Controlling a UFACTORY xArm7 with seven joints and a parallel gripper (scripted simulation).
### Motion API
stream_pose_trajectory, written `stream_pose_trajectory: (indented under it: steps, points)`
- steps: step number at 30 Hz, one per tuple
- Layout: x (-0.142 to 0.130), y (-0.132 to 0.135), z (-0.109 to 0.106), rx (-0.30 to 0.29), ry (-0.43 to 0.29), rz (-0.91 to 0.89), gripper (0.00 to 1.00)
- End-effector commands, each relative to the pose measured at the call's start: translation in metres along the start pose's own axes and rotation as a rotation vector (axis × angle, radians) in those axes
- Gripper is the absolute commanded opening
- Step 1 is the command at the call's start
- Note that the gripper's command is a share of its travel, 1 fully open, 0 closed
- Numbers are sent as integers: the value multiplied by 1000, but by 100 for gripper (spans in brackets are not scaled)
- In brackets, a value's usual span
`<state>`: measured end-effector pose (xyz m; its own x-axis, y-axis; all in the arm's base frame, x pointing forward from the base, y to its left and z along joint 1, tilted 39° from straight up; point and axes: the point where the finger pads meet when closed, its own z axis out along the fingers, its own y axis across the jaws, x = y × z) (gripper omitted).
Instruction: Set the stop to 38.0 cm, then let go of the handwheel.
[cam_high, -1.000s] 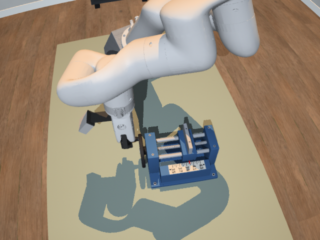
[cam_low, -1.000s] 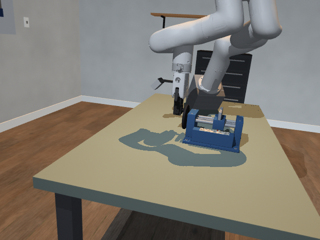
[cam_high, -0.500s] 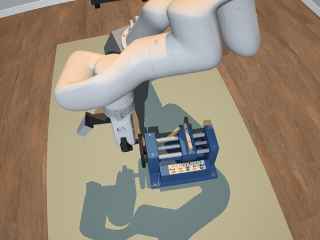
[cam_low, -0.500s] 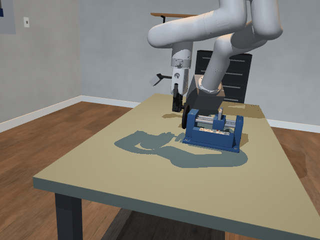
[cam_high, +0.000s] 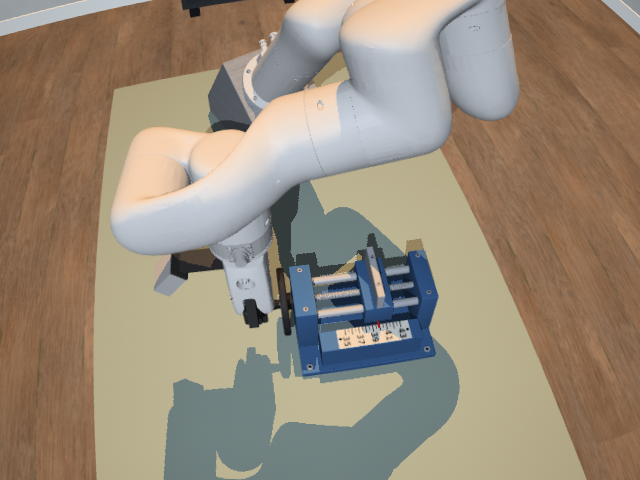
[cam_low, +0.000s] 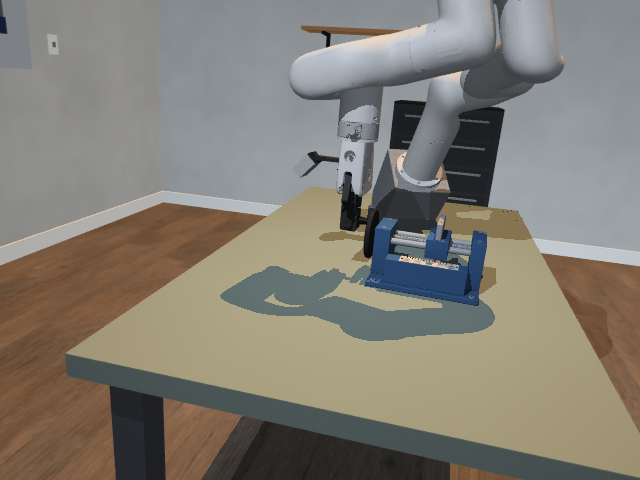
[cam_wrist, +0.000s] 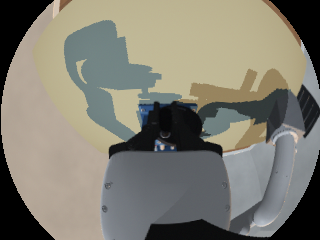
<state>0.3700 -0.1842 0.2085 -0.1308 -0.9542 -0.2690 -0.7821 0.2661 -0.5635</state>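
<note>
A: Top view: the grey, smooth-shelled arm (cam_high: 330, 131) (cam_low: 387, 57) (cam_wrist: 281, 175) folds above the blue frame (cam_high: 306, 328) (cam_low: 383, 253) (cam_wrist: 145, 112), its gripper (cam_high: 260, 316) (cam_low: 350, 223) (cam_wrist: 165, 109) pointing down beside it.

B: And the stop (cam_high: 376, 281) (cam_low: 440, 228)?

A: On the frame's shiny steel rods, red pointer (cam_high: 378, 324) near 39.

B: Exterior?

A: Black fingers clench the handle (cam_high: 276, 304) (cam_low: 363, 220) of the round, dark handwheel (cam_high: 286, 325) (cam_low: 368, 238) (cam_wrist: 193, 123) at the frame's end. The arm's upper bends are cropped.

B: Wrist?

A: Fingers hide much of the frame; handle and fingers blur into black. The handwheel shows partly, before the frame.
</note>
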Motion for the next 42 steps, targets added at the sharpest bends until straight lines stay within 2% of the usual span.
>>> stream_pose_trajectory:
  steps: [1,10,26,42]
  points:
    - [1,-11,12,-1,0,1,6]
    - [1,-12,41,-1,0,1,6]
    - [1,2,57,-2,0,1,6]
    - [1,15,62,-2,0,1,6]
